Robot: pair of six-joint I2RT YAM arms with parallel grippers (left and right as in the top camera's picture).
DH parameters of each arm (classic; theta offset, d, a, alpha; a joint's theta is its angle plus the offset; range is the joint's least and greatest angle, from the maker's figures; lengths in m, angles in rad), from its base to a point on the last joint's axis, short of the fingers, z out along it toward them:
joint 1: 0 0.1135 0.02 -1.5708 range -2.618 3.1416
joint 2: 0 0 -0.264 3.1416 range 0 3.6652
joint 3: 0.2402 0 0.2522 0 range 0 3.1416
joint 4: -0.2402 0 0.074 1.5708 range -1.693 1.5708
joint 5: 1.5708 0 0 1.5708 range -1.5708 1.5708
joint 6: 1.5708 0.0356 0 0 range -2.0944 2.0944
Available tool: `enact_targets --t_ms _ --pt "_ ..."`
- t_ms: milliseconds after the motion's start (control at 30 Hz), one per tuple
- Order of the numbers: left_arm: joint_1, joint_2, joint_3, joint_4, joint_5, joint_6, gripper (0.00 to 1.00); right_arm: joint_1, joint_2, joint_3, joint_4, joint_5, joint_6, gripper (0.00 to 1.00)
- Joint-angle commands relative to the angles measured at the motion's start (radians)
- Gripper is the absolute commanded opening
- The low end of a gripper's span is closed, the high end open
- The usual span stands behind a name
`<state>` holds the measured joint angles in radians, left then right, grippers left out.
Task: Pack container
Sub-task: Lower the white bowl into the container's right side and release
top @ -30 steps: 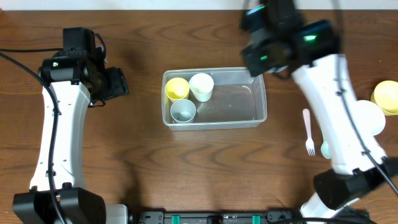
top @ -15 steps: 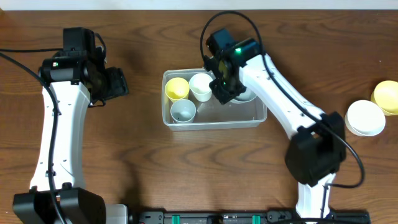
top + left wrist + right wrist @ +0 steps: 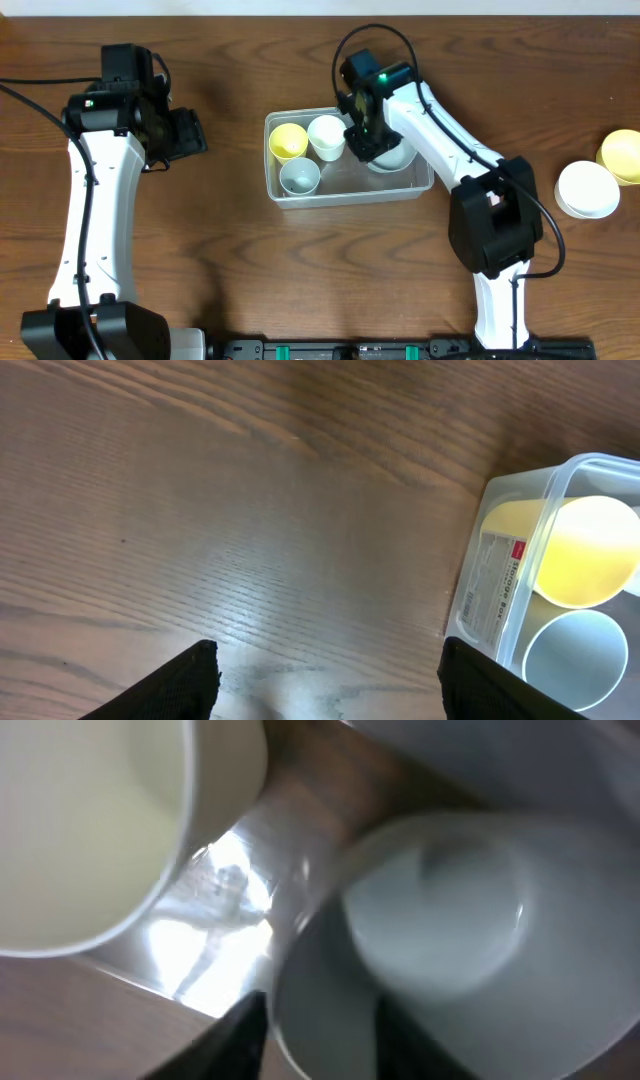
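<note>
Clear container [image 3: 350,197] sits mid-desk [image 3: 300,280], with a yellow cup [image 3: 288,142], a white cup [image 3: 326,135] and a pale grey cup [image 3: 299,177] at its left end. Right jaws are down in its right end at a white bowl [image 3: 397,158], rim between the fingers. Gripping or loose? Loose, the jaws are opening. Left jaws hang wide apart over the desk, left of the container.

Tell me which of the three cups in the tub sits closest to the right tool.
The white cup, in the container's far row, right beside the right tool; the yellow cup and grey cup lie farther left.
</note>
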<state>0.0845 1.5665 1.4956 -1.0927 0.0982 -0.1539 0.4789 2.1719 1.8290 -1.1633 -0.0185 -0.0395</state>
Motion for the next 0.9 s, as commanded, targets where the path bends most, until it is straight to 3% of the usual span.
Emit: enact_targets --t_ms 0,367,500,633,867 --pt "0.004 0.005 -0.003 0.000 0.000 -0.002 0.72 -0.008 0.006 -0.002 0.001 0.014 -0.020 0.45" --pt "0.004 0.005 -0.003 -0.001 0.000 -0.002 0.71 -0.023 -0.086 0.108 -0.051 0.038 0.002 0.50" --pt "0.004 0.005 -0.003 -0.001 0.000 -0.002 0.71 -0.096 -0.204 0.205 -0.073 0.133 0.099 0.59" --pt "0.004 0.005 -0.003 -0.001 0.000 -0.002 0.72 -0.251 -0.328 0.221 -0.087 0.176 0.184 0.75" --pt "0.004 0.005 -0.003 -0.001 0.000 -0.002 0.71 -0.626 -0.364 0.204 -0.237 0.150 0.324 0.75"
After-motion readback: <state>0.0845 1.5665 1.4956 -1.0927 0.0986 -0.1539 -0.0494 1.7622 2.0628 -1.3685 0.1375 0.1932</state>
